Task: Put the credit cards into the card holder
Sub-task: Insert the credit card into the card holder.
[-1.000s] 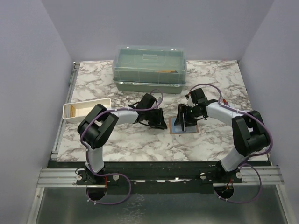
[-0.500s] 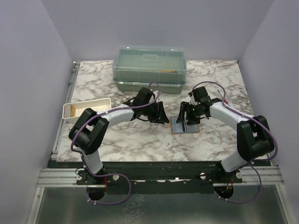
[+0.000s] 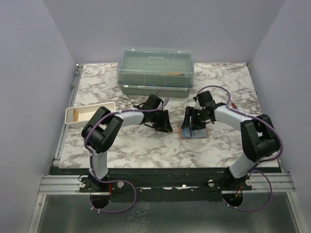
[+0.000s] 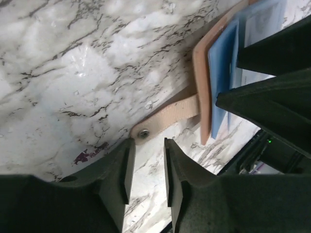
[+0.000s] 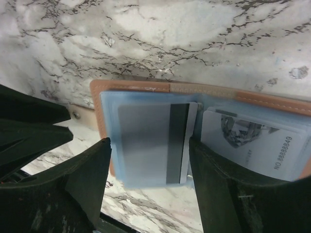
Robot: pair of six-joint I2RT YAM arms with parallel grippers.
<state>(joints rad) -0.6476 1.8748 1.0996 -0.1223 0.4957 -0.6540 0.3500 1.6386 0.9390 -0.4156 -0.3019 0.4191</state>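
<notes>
Right wrist view: open card holder (image 5: 131,86) lies mid-table, a striped credit card (image 5: 141,131) in one blue pocket, another card (image 5: 252,141) alongside. Right gripper (image 5: 149,143) spread, flanking the striped card; left gripper (image 4: 148,145) slightly apart, empty, beside the snap tab (image 4: 167,116).

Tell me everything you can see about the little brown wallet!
The card holder is a small tan, leather-looking wallet lying open on the marble table. Its clear bluish pockets hold a card with a dark stripe and a white numbered card. A snap tab sticks out sideways. The right gripper straddles the striped card's pocket; whether it pinches is unclear. The left gripper hovers near the tab.
</notes>
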